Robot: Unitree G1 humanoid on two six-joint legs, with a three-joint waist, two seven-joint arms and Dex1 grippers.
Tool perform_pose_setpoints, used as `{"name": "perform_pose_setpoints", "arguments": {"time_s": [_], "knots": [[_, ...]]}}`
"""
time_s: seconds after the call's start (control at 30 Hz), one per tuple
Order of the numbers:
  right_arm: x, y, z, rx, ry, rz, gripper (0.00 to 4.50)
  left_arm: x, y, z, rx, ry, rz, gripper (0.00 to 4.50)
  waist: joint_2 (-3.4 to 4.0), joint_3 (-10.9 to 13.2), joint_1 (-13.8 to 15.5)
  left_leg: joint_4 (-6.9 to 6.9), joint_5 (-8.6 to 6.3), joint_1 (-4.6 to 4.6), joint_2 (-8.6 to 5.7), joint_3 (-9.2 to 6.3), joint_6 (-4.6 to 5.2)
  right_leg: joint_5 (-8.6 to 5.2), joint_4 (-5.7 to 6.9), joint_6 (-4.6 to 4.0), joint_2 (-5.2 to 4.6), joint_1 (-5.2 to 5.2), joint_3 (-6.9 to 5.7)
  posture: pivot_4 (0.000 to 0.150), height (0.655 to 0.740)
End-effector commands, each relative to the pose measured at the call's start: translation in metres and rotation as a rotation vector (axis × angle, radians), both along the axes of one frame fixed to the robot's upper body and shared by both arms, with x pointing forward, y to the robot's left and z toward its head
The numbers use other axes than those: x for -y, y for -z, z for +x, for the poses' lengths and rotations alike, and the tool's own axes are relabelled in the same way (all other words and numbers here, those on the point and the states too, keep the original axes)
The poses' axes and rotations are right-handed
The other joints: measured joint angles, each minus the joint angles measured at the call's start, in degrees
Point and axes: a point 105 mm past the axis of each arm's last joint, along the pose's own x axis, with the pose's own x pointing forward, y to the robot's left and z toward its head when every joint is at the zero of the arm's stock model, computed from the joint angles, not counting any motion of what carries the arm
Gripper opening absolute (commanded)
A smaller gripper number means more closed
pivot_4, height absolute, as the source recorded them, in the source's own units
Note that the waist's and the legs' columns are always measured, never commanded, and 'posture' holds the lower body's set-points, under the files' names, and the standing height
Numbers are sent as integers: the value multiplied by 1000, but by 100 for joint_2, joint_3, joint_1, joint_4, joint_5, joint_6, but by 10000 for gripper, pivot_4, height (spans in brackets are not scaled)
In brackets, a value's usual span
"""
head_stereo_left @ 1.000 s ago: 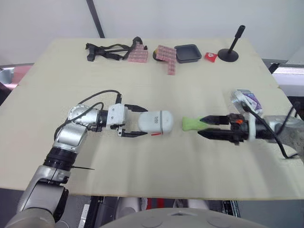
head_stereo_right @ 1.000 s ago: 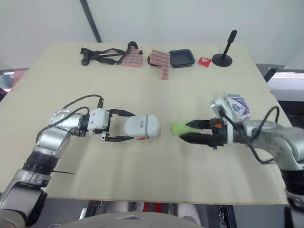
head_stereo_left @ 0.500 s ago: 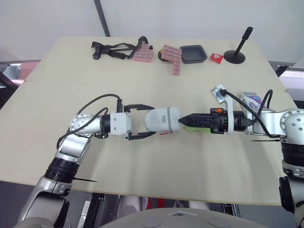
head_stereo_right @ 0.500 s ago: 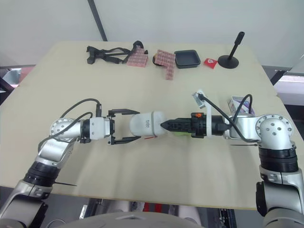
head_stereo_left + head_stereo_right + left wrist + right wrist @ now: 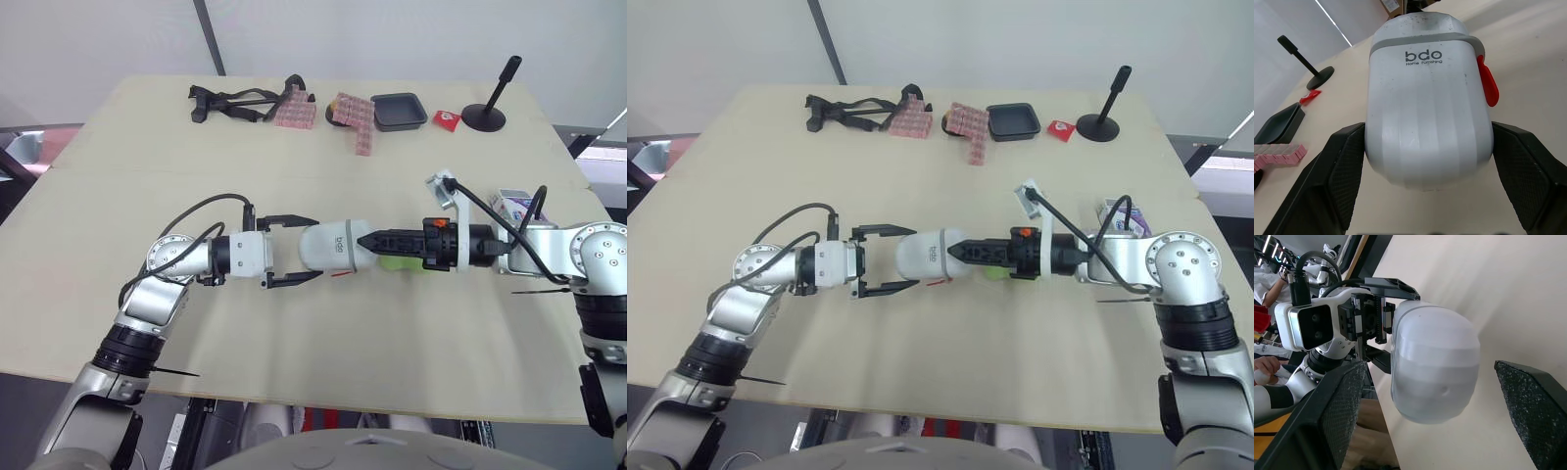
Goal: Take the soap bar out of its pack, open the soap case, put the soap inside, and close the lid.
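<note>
Two black, textured fingers of the left gripper (image 5: 315, 248) are spread around the smooth, rounded white soap case (image 5: 336, 245). The right gripper (image 5: 368, 240) is also held apart at its far end, with the green soap bar (image 5: 400, 262) just beside it.

Pale table (image 5: 294, 147): soap case (image 5: 331, 246), soap (image 5: 402, 263), black tray (image 5: 399, 111), stand (image 5: 487, 116).

The pale wooden worktop (image 5: 343, 338) lies bare along its near edge. A white rounded plastic soap case (image 5: 333, 247) blocks the middle; black straps (image 5: 230, 100), pink checked packs (image 5: 355, 112) and a black square tray (image 5: 397, 111) line the far edge.
</note>
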Motion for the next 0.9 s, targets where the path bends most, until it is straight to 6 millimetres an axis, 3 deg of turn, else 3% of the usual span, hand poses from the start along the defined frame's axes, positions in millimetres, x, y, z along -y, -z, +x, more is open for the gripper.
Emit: {"name": "perform_pose_setpoints", "arguments": {"time_s": [0.03, 0.27, 0.53, 0.9], "knots": [[-2, -9, -2, 16, -10, 31, 45000, 4, -12, -3, 41, 18, -19, 34465, 0, 0, 0, 0, 0, 0, 1, 0, 0, 0, 0, 0, 0, 1, 0, 1500, 7400], [-4, -4, -3, -1, -10, 23, 45000, 7, -14, -4, 42, 21, -25, 34465, 0, 0, 2, 0, 0, 0, 2, 0, -1, 0, -2, 0, 2, 3, 0, 1500, 7400], [-2, -1, -2, -19, -2, 25, 20456, 10, -14, -5, 39, 19, -32, 34465, -1, 0, 1, 0, -1, 0, 4, -1, -3, 0, -7, 1, 4, 7, 0, 1500, 7400], [0, -3, -7, -24, -38, 55, 20425, 9, -12, -5, 27, 14, -28, 34465, -1, 0, 6, -2, -2, -1, 5, 0, -4, 1, -13, 1, 7, 8, 2, 1500, 7400]]}}
